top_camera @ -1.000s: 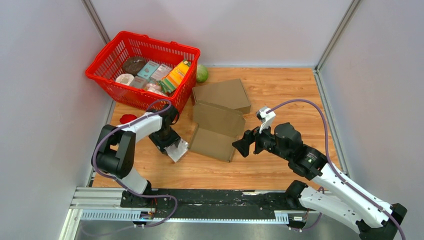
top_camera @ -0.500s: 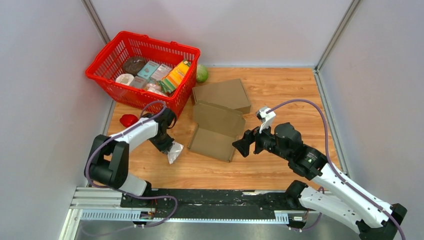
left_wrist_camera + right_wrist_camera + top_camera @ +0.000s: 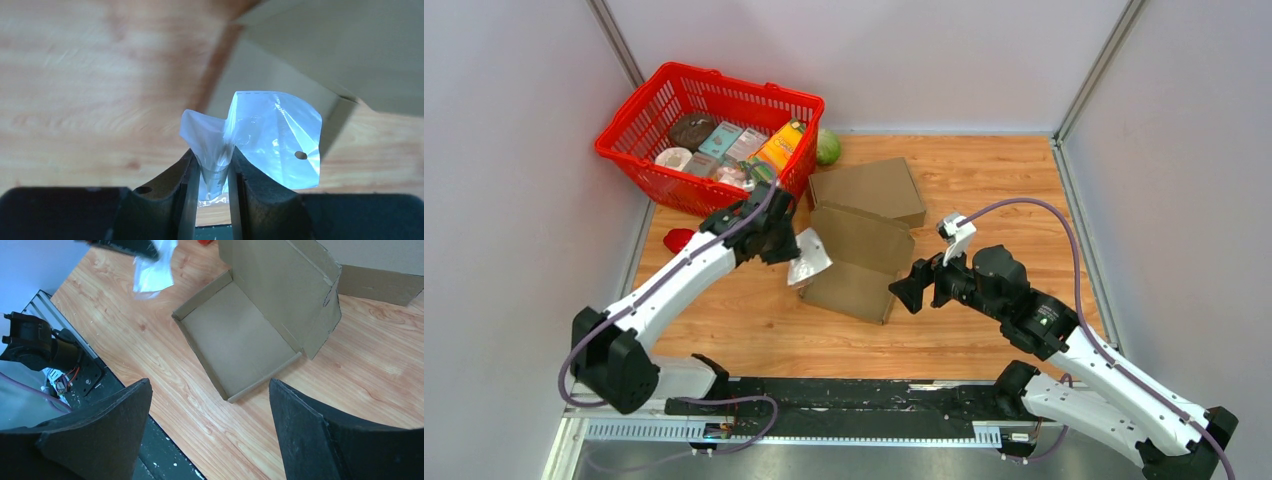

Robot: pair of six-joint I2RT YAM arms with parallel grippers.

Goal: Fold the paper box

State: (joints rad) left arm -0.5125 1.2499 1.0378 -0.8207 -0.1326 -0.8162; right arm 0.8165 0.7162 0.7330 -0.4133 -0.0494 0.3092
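Observation:
The paper box lies open on the wooden table, a brown tray with its lid standing up along the far side. My left gripper hovers at the box's left edge, shut on a white plastic bag. The left wrist view has the bag pinched between both fingers, hanging over the box's wall. My right gripper stands open just right of the box with nothing between its fingers; the tray lies ahead of it.
A second, closed brown box sits behind the open one. A red basket of groceries stands at the back left, with a green cabbage beside it. A small red object lies by the left wall.
My left gripper closed on the plastic bag on the table, lifted it and carried it right and away to the open box's left edge. The right arm stayed still.

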